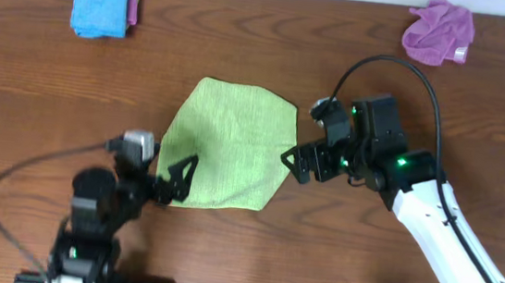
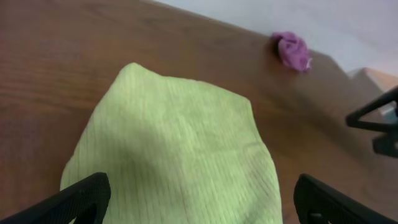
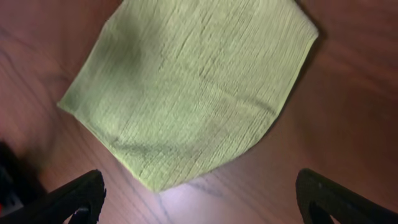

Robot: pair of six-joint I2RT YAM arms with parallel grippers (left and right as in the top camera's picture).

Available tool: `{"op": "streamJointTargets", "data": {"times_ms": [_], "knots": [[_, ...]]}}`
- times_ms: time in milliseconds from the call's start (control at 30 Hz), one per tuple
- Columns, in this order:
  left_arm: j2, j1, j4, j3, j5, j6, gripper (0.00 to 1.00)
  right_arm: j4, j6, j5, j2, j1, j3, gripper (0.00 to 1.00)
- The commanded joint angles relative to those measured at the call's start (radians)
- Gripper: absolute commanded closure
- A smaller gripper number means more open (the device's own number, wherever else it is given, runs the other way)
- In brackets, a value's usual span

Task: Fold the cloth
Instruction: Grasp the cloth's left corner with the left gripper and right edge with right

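Observation:
The lime-green cloth (image 1: 229, 147) lies flat on the wooden table, seemingly folded over, with an angled right side. My left gripper (image 1: 178, 176) hovers at its lower-left edge, open, and nothing sits between the fingers. In the left wrist view the cloth (image 2: 174, 155) fills the space ahead of the open left gripper (image 2: 199, 208). My right gripper (image 1: 299, 162) stands open just off the cloth's right edge. In the right wrist view a corner of the cloth (image 3: 193, 81) points toward the open right gripper (image 3: 199, 202), which is over bare wood.
A folded blue cloth (image 1: 101, 2) rests on a purple one at the back left. A crumpled purple cloth (image 1: 440, 31) lies at the back right and is also in the left wrist view as the purple cloth (image 2: 292, 51). Black cables trail from both arms.

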Motion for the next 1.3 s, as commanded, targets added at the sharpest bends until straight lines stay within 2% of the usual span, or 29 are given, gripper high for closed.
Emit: {"op": "streamJointTargets", "data": {"times_ms": [0, 133, 300, 433, 600, 733, 867, 1067, 1267], "knots": [[0.194, -0.005, -0.035, 0.162, 0.006, 0.076, 0.05, -0.004, 0.004, 0.015, 0.005, -0.006, 0.012, 0.01], [0.484, -0.019, -0.202, 0.388, 0.018, 0.175, 0.05, 0.005, 0.003, 0.019, 0.027, -0.024, 0.012, 0.01], [0.751, -0.061, -0.376, 0.609, 0.011, 0.192, 0.05, 0.031, 0.003, 0.01, 0.049, -0.108, 0.012, 0.01], [0.829, -0.072, -0.377, 0.632, -0.066, 0.111, 0.05, 0.05, 0.003, 0.005, 0.076, -0.122, 0.012, 0.01], [0.914, -0.073, -0.373, 0.64, -0.059, 0.061, 0.05, 0.12, 0.0, -0.031, 0.156, -0.122, 0.012, 0.01], [0.958, -0.075, -0.365, 0.64, 0.0, 0.042, 0.04, 0.209, 0.0, -0.115, 0.253, -0.123, 0.012, 0.01], [0.987, -0.075, -0.346, 0.64, -0.001, -0.003, 0.05, 0.288, 0.0, -0.214, 0.355, -0.125, 0.012, 0.01], [1.041, -0.075, -0.247, 0.64, 0.045, -0.048, 0.05, 0.317, 0.0, -0.219, 0.456, -0.125, 0.012, 0.01], [1.07, -0.075, -0.138, 0.64, 0.029, -0.062, 0.04, 0.322, 0.0, -0.219, 0.468, -0.126, 0.012, 0.01]]}}
